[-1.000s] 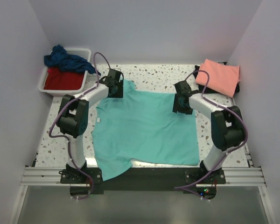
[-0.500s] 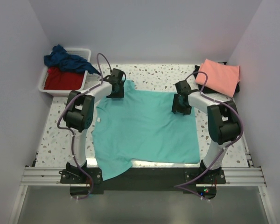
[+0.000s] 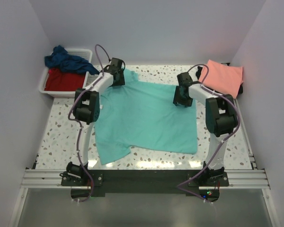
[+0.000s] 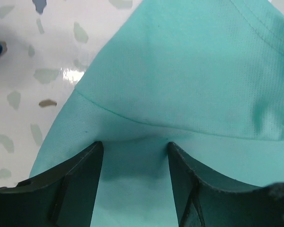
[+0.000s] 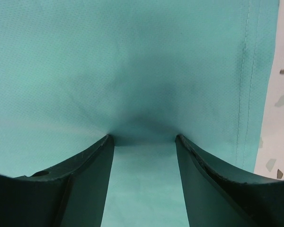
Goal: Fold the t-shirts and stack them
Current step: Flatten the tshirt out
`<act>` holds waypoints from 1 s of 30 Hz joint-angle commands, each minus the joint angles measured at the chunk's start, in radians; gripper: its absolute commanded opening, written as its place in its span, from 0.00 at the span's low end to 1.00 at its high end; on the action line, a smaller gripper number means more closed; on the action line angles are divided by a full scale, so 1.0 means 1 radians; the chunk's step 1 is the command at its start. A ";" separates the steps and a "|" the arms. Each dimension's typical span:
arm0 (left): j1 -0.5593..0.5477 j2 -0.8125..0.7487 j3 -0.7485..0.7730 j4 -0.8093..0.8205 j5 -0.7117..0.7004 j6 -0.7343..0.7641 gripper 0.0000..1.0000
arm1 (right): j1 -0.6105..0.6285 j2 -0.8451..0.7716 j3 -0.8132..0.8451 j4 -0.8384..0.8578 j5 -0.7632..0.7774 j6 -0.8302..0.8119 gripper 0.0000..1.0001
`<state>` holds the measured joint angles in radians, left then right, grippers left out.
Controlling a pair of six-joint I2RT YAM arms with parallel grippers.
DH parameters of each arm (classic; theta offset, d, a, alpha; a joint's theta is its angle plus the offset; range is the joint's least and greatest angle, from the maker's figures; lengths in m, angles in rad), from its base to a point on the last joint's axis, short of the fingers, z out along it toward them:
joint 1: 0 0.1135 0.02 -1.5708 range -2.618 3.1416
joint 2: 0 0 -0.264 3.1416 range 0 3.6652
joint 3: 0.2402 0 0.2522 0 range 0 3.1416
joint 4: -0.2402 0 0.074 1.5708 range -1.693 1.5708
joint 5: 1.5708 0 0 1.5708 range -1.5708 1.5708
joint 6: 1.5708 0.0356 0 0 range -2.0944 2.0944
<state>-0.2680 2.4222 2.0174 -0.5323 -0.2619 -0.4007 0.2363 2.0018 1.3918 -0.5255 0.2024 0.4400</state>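
Lying flat across the middle of the table (image 3: 61, 137), the turquoise-teal t-shirt (image 3: 146, 118) is spread open in a single layer, one short sleeve pointing toward the near left corner and the far edge running between the two arms.

The left gripper (image 3: 116, 76) sits on the shirt's far left corner. In its wrist view the two dark fingers (image 4: 80, 189) stand wide apart, tips pressed down on the cloth. The fabric runs flat between them and is not pinched, with a stitched seam crossing just ahead of the tips.

The right gripper (image 3: 182, 97) rests on the shirt's far right corner, near its hemmed side edge. Its fingers (image 5: 213, 189) are only part open, tips on the cloth with a slight dimple between them, and nothing is clamped.

At the table's far right corner lies the folded salmon-pink t-shirt (image 3: 223, 78), with the black t-shirt (image 3: 240, 89) showing just under its edge. Beyond the far left corner stands a white tub (image 3: 87, 54) holding the red t-shirt (image 3: 64, 80), the navy blue t-shirt (image 3: 66, 60) heaped over its rim.
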 commanded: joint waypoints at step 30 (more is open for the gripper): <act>-0.003 -0.566 -0.504 -0.037 -0.003 -0.075 0.65 | 0.001 -0.365 -0.078 -0.077 0.103 -0.073 0.58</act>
<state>-0.2543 2.0331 1.7664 -0.5449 -0.2180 -0.4042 0.2291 1.7073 1.4178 -0.5900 0.2737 0.3687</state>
